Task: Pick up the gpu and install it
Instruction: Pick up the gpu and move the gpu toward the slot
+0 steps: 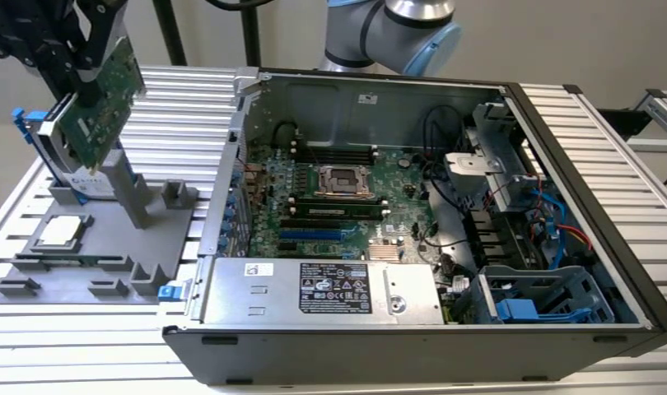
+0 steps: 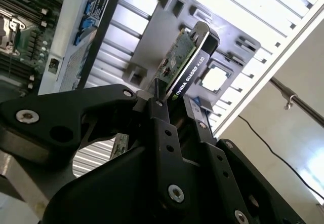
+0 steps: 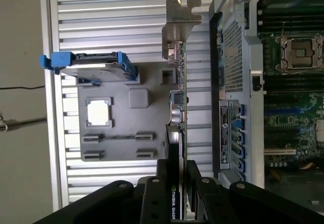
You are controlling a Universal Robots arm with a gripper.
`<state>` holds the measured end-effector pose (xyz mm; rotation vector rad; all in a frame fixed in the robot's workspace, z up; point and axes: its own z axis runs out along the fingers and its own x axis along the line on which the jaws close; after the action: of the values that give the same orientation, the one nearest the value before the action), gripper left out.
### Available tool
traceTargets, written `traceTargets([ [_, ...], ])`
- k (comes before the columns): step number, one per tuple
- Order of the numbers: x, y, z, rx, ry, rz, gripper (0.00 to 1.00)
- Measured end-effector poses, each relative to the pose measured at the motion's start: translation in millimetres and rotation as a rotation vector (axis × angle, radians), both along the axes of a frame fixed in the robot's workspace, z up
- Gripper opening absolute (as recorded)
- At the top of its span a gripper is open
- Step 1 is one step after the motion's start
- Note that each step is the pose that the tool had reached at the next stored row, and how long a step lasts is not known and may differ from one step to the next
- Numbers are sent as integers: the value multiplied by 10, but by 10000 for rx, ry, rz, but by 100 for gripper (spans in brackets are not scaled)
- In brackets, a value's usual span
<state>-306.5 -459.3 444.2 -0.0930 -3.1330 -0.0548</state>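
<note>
The gpu (image 1: 105, 103) hangs tilted in the air above the grey holder tray (image 1: 114, 239) at the exterior view's left, its green board facing the computer case. My gripper (image 1: 79, 72) is shut on the card's upper end. In the first wrist view the gpu (image 3: 178, 97) runs away from my gripper (image 3: 177, 188), with its silver bracket (image 3: 180, 21) at the far end. In the second wrist view the black fingers (image 2: 161, 117) clamp the gpu (image 2: 183, 67), green board on one side and black cover on the other.
The open computer case (image 1: 597, 206) lies at the exterior view's right, with the motherboard (image 1: 323, 197) and power supply (image 1: 311, 288) exposed. On the tray stand a hard drive with blue rails (image 3: 96, 64) and a square silver chip (image 1: 61, 232). Ribbed aluminium table (image 1: 185, 107) surrounds them.
</note>
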Motion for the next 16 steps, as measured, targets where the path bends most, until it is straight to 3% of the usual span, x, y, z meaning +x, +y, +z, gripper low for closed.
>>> traceTargets([
  [7,0,0,56,0,0,0,0],
  [16,33,1,58,0,0,0,0],
])
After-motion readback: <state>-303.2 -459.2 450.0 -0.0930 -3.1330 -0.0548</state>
